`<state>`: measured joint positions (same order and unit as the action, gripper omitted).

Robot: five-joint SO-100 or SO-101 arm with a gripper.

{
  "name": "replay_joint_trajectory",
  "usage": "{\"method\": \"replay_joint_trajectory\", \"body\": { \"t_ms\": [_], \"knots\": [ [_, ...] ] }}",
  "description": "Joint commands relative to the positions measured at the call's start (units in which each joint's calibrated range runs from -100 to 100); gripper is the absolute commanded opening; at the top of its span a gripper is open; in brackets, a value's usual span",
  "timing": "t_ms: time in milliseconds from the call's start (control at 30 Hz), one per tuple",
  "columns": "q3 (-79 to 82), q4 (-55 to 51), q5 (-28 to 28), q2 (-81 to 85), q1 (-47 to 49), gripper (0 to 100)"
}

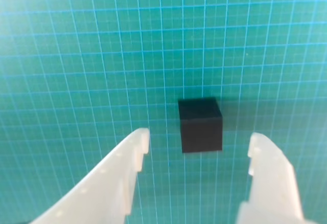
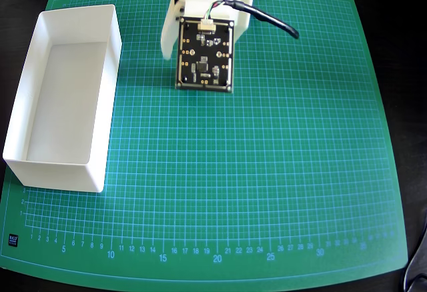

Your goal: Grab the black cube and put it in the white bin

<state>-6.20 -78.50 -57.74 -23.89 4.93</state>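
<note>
In the wrist view the black cube [image 1: 200,125] rests on the green cutting mat, just beyond my gripper [image 1: 200,143]. Both white fingers [image 1: 130,157] stand wide apart, one on each side of the cube, and neither touches it. The gripper is open and holds nothing. In the overhead view the cube is hidden under the arm, whose dark circuit board [image 2: 205,55] faces the camera near the mat's top edge. The white bin [image 2: 30,92] lies along the left side of the mat, with nothing inside.
The green gridded mat [image 2: 267,172] covers nearly all of the dark table. A black cable [image 2: 267,19] trails from the arm to the right. The mat's middle, right and lower areas show only grid lines.
</note>
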Motion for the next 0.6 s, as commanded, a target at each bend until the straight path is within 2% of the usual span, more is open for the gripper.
{"method": "replay_joint_trajectory", "body": {
  "t_ms": [0, 567],
  "knots": [
    [-0.8, 2.1, -0.2, 0.3, 0.1, 25],
    [-0.9, 1.6, -0.2, -2.4, -1.7, 24]
  ]
}}
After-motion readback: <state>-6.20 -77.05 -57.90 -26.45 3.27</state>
